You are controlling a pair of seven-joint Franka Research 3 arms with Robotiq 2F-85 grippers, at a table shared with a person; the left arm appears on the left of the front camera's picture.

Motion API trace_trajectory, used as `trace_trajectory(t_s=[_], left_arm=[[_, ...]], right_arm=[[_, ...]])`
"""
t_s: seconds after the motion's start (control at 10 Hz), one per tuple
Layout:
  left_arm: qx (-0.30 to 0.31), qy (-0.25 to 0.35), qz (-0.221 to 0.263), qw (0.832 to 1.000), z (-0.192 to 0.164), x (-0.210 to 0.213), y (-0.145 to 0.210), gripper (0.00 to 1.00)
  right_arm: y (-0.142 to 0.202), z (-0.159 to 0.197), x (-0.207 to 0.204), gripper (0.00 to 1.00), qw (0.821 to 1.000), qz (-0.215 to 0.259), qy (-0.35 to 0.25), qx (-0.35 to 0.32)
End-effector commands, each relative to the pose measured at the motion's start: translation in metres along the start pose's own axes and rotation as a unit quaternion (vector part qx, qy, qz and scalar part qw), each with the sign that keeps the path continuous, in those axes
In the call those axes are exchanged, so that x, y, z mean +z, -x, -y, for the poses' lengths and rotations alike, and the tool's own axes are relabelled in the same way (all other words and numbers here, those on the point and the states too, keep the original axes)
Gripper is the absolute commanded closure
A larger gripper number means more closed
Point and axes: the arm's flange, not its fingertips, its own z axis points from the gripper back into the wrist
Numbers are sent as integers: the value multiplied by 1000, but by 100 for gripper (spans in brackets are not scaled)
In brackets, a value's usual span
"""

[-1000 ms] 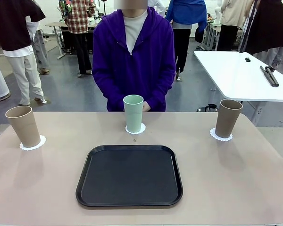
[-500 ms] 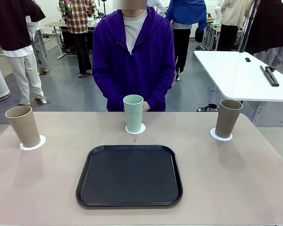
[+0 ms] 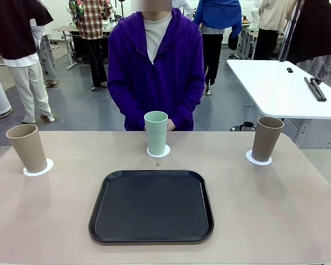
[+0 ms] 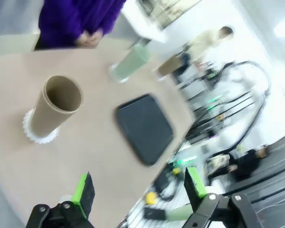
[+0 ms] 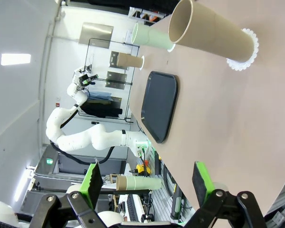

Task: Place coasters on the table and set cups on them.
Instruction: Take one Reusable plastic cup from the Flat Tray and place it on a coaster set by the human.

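Observation:
Three cups stand upright on the beige table (image 3: 276, 210), each on a white lacy coaster. A brownish cup (image 3: 26, 148) is on the far-left coaster (image 3: 42, 169), a mint cup (image 3: 155, 132) on the middle coaster (image 3: 165, 150), and another brownish cup (image 3: 266, 138) on the right coaster (image 3: 254, 159). My left gripper (image 4: 137, 190) hangs open above the table's end, well back from the left brown cup (image 4: 54, 107) on its coaster (image 4: 35, 135). Open as well, my right gripper (image 5: 146, 183) holds nothing and stands off from the right brown cup (image 5: 211, 33) and its coaster (image 5: 244, 51).
A black tray (image 3: 151, 234) lies bare at the table's middle front. A person in a purple hoodie (image 3: 154, 66) stands at the far edge behind the mint cup, hands together. A white table (image 3: 281, 88) is at the back right.

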Motion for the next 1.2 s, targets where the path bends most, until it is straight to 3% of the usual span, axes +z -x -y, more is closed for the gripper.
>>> trace_trajectory(t_s=[0.0, 0.3, 0.6, 0.8, 0.9, 1.1], left_arm=[[74, 94, 14, 993, -63, 32, -10, 0], [120, 83, -19, 989, -101, 47, 1, 0], [128, 78, -37, 988, -131, 47, 10, 0], [110, 53, -51, 991, -130, 48, 14, 0], [137, 80, -28, 987, -133, 43, 10, 0], [137, 80, -28, 987, -133, 43, 10, 0]], right_arm=[[-2, -1, 0, 0, 1000, -2, 1, -2], [-2, -1, 0, 0, 1000, -2, 1, -2], [-2, -1, 0, 0, 1000, -2, 1, -2], [-2, -1, 0, 0, 1000, -2, 1, -2], [-2, -1, 0, 0, 1000, -2, 1, -2], [-2, -1, 0, 0, 1000, -2, 1, -2]])
